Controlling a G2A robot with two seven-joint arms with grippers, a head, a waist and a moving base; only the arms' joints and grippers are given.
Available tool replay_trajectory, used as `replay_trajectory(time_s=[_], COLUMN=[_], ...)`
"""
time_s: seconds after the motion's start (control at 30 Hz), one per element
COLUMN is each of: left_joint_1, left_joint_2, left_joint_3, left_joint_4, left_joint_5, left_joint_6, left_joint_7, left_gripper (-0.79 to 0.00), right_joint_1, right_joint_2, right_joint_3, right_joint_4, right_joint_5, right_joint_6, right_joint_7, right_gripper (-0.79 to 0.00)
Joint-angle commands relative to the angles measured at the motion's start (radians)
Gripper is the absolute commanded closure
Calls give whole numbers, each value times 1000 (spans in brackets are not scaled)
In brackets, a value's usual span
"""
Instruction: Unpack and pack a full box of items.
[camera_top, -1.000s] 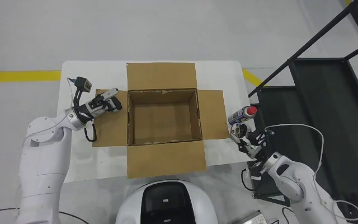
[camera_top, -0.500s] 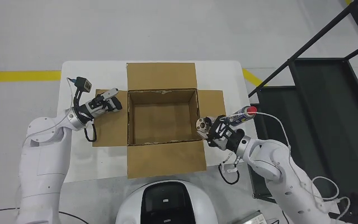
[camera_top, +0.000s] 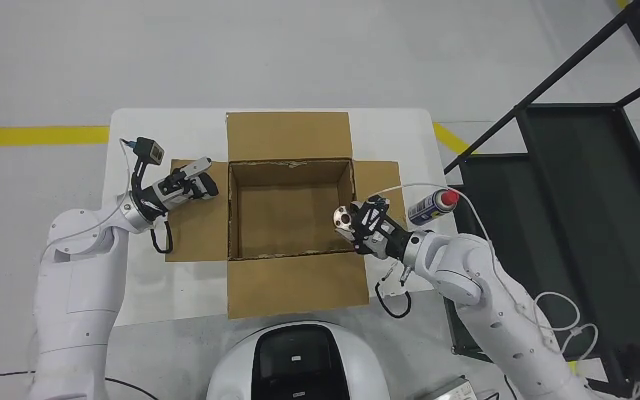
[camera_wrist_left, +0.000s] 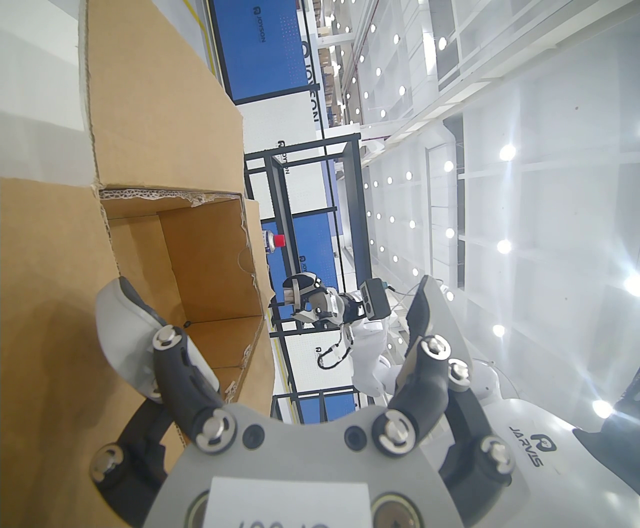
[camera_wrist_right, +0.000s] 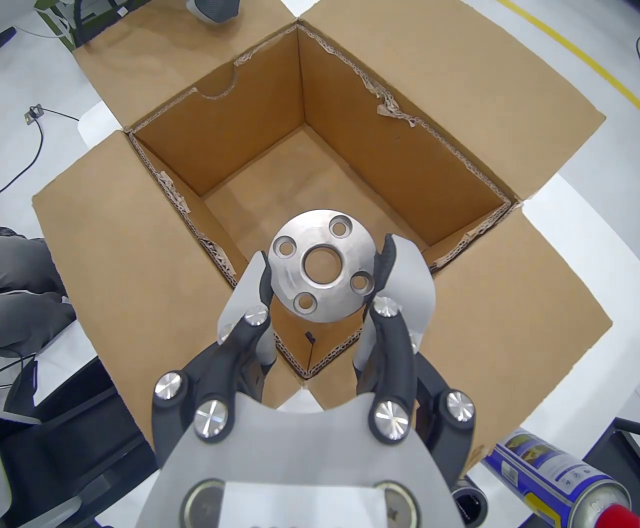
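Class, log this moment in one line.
cardboard box: empty | right gripper: shut on metal flange, over box rim | left gripper: open, above left flap | spray can: right of box

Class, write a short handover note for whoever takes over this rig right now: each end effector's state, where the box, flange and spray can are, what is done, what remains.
Left end effector: open, empty, over the box's left flap.
Right end effector: shut on the metal flange, held above the box opening by its right wall.
Cardboard box: flaps open, floor bare.
Spray can: standing on the table, beside the right flap.
Done: box looks unpacked.
Left: probably lower and release the flange inside, then pack the spray can.
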Motion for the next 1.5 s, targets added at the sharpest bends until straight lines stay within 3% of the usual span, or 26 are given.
replay_trajectory(time_s=[0.0,0.23,0.57,0.87,1.13,1.47], left_joint_1=[0,0,0,0,0,0], left_joint_2=[0,0,0,0,0,0], left_joint_3=[0,0,0,0,0,0], left_joint_4=[0,0,0,0,0,0], left_joint_5=[0,0,0,0,0,0], left_joint_6=[0,0,0,0,0,0], left_joint_7=[0,0,0,0,0,0], left_gripper=[-785,-785,-785,-785,-785,-785], right_joint_1=[0,19,367,575,680,731], right_joint_2=[0,-2,-62,-143,-199,-245], right_joint_3=[0,-26,-296,-523,-617,-654], right_joint_4=[0,9,205,447,596,743], right_joint_5=[0,-30,-107,-141,-120,-64], right_joint_6=[0,-4,58,135,150,169], right_joint_7=[0,18,109,166,195,233], right_gripper=[0,0,0,0,0,0])
